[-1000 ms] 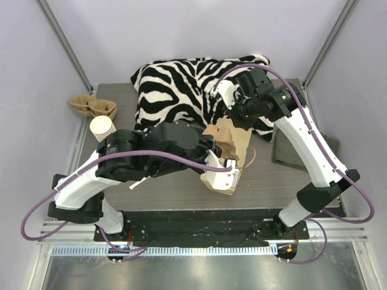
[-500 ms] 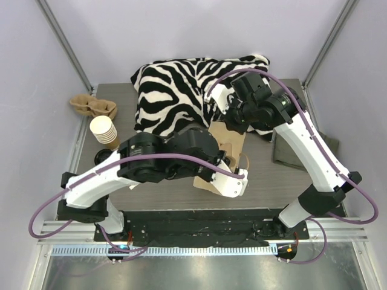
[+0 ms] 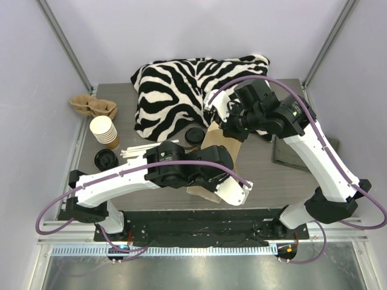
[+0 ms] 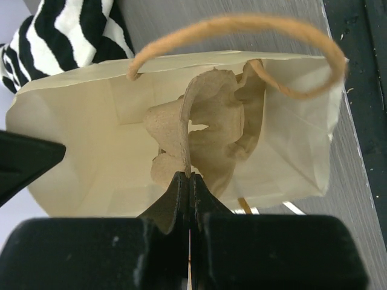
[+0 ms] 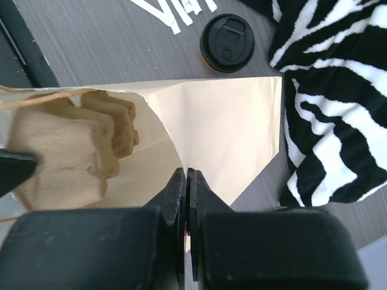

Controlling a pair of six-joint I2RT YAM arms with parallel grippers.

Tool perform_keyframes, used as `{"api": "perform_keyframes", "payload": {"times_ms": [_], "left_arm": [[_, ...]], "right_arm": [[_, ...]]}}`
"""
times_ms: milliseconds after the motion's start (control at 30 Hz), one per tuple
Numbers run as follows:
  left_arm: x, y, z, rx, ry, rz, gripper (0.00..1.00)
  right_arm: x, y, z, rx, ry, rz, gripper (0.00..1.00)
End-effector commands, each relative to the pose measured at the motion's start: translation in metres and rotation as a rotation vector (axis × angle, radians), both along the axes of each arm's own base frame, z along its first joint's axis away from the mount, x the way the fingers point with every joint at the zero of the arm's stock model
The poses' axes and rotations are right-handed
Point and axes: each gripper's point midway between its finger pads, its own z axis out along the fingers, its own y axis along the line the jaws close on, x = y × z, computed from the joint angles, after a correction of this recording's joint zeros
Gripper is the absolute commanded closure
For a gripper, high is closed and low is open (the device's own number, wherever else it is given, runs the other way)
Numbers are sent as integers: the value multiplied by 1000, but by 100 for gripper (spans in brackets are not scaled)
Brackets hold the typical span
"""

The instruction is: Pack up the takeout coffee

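Matt paper bag (image 4: 78, 151), rough pulp carrier (image 4: 211, 127)

Left gripper (image 4: 189, 178), jaws closed, pinches the edge of a pulp cup carrier (image 4: 211, 133) inside an open paper bag (image 4: 91, 139) on a grey worktop (image 4: 169, 24). A zebra-striped cloth (image 4: 66, 30) lies just beyond.

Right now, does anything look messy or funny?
Yes. A black lid lies on the table without a cup, pale stir sticks are scattered beside it, and a zebra cloth sits crumpled at the back.

- From above, the left arm (image 3: 181, 172) covers the middle of the paper bag (image 3: 221, 142).
- Right wrist view: zebra cloth (image 5: 338, 90) cut off right; pulp carrier (image 5: 66, 148) blurred.
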Motion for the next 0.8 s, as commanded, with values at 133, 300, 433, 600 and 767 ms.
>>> {"api": "perform_keyframes", "payload": {"times_ms": [133, 300, 433, 600, 767], "left_arm": [[16, -14, 24, -130, -61, 43, 100], [12, -11, 10, -86, -28, 27, 100], [3, -6, -9, -52, 37, 15, 100], [4, -6, -19, -38, 124, 33, 100], [16, -5, -33, -26, 153, 65, 100]], "right_arm": [[-23, 7, 6, 63, 40, 63, 99], [-29, 12, 9, 94, 70, 83, 99], [-35, 15, 6, 103, 99, 107, 99], [-42, 19, 4, 119, 134, 139, 99], [-43, 24, -1, 117, 157, 155, 99]]}}
